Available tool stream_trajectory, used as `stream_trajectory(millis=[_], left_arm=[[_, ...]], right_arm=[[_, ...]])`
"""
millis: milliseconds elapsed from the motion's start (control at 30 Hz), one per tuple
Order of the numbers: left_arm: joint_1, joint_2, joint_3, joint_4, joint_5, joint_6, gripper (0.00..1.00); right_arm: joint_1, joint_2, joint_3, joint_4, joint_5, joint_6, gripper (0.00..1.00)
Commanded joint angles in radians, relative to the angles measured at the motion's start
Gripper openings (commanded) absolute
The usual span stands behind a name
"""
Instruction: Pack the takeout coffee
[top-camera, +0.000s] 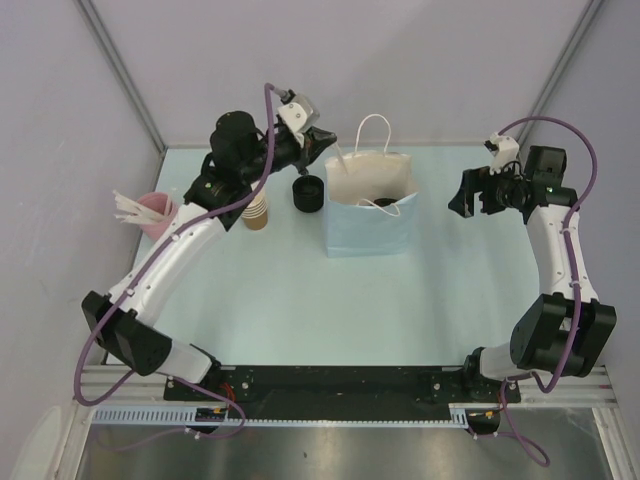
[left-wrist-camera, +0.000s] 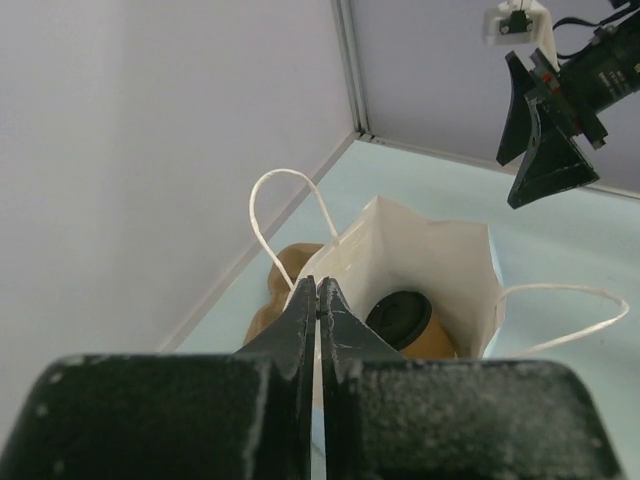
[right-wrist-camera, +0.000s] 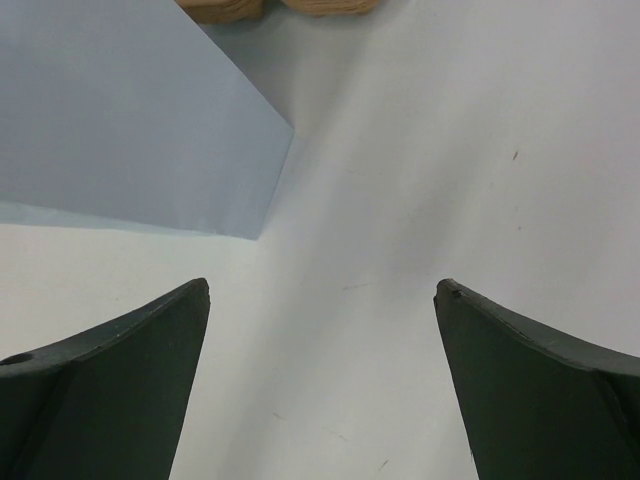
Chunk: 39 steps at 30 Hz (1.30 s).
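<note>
Stirrers (top-camera: 128, 207), white and fanned out, stand in a pink cup (top-camera: 155, 212) at the far left of the pale worktop (top-camera: 300, 300), close to the left wall. Right of it, partly under the left arm (top-camera: 180, 250), sits a stack of nested tan cups (top-camera: 257, 212). Just right of that is a black round object (top-camera: 308, 193) whose kind cannot be told from above. The left arm reaches over these, and the left tool (left-wrist-camera: 318, 290) hangs above the far-left corner of a light blue paper bag (top-camera: 365, 232). Its two dark fingers are pressed flat together with a thin white stirrer between them. The bag stands upright near the middle of the worktop's far half, mouth open, white inside, with white cord handles (top-camera: 376, 116) rising from its rim. The takeout coffee (left-wrist-camera: 400, 318) is down inside the bag. The left wrist view shows its round black lid on the tan cup, and from above only part of the lid shows past the near rim. A tan-brown shape (left-wrist-camera: 285, 265) shows just outside the bag's far wall in that wrist view; what it is cannot be told. Well to the right of the bag and apart from it, the right tool (top-camera: 462, 195) points left toward it, its fingers spread wide and empty, with bare worktop between them.
</note>
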Motion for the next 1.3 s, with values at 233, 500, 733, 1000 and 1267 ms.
stream_trajectory(millis=[233,500,733,1000,1267], left_arm=[[-0.037,-0.031,-0.15,0.127,-0.031,0.014,0.01],[-0.037,-0.114,-0.307,0.201,-0.029,-0.026,0.01],[-0.037,-0.183,-0.394,0.265,-0.032,-0.058,0.02],[-0.037,-0.197,-0.466,0.368,-0.037,-0.118,0.05],[-0.037,-0.123,-0.425,0.405,-0.071,-0.158,0.07]], right_arm=[[-0.009,-0.005,-0.013,0.007,-0.034,-0.016,1.0],[-0.016,-0.014,-0.014,0.007,-0.046,-0.015,1.0],[-0.027,-0.017,-0.017,0.007,-0.052,-0.015,1.0],[-0.03,-0.02,-0.017,0.006,-0.054,-0.018,1.0],[-0.036,-0.017,-0.017,0.006,-0.055,-0.018,1.0]])
